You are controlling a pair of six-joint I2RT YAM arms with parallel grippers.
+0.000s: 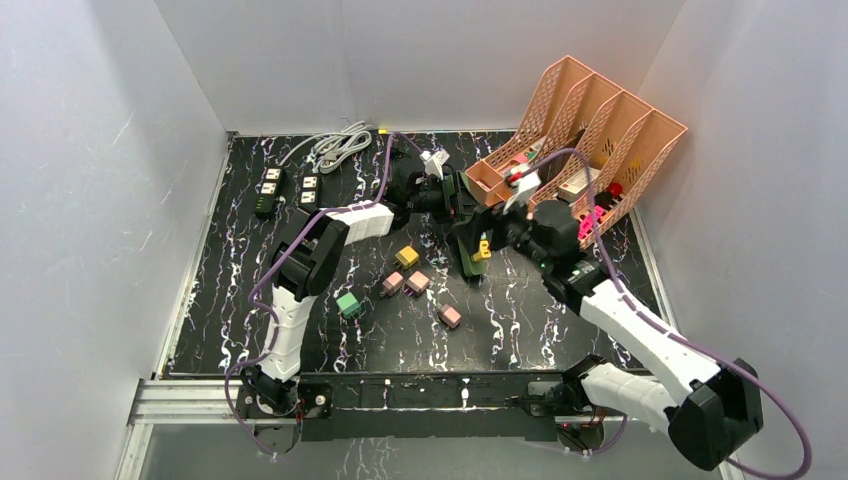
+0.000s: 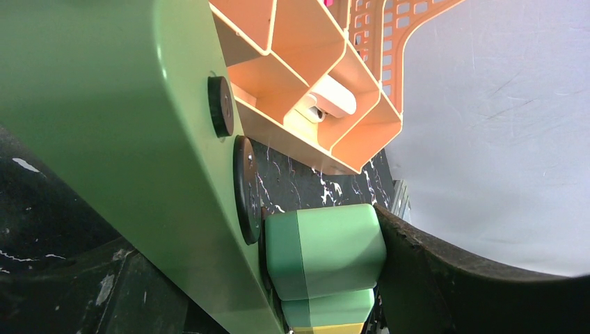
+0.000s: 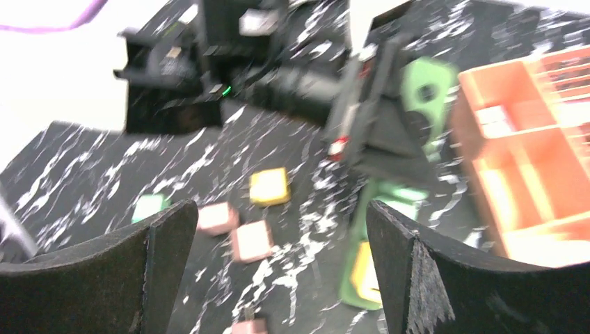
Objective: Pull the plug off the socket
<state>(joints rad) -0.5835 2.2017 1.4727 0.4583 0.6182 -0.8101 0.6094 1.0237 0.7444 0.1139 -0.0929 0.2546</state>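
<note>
**Right gripper empty and wide, plug not in hand**

- Right gripper (image 3: pixel 277 209): jaws fully spread with nothing between them. It hangs near the lower end of the green socket strip (image 3: pixel 389 202). Its wrist view is smeared, so fine alignment can't be read.
- Left gripper (image 1: pixel 450 195): closed wide around the upper part of the strip and holding it raised, lower end toward the tabletop (image 1: pixel 230 300). Exact tilt is unclear.
- From the left wrist, a green plug (image 2: pixel 323 254) sits tight against the strip, just beside one finger (image 2: pixel 452 278). It looks seated to me, not loose.
- A yellow-ended block (image 3: pixel 365 271) sits below it at the strip's foot.
- Nearby: the orange file rack (image 1: pixel 590 120) is close behind the strip. Loose cubes (image 1: pixel 417 282) lie scattered on the tabletop to the left.

Doing it well, as I judge it:
- Bring the right gripper square onto the plug's two flat sides, clear of the left finger.
- Close firmly before any pull.
- Draw straight out from the socket face, with no rocking or twisting.
- Let the left gripper brace the strip and not give way.
- Pull toward the open tabletop and away from the rack.

Risk: the pads slip off the smooth plug, or the strip gets dragged along.
</note>
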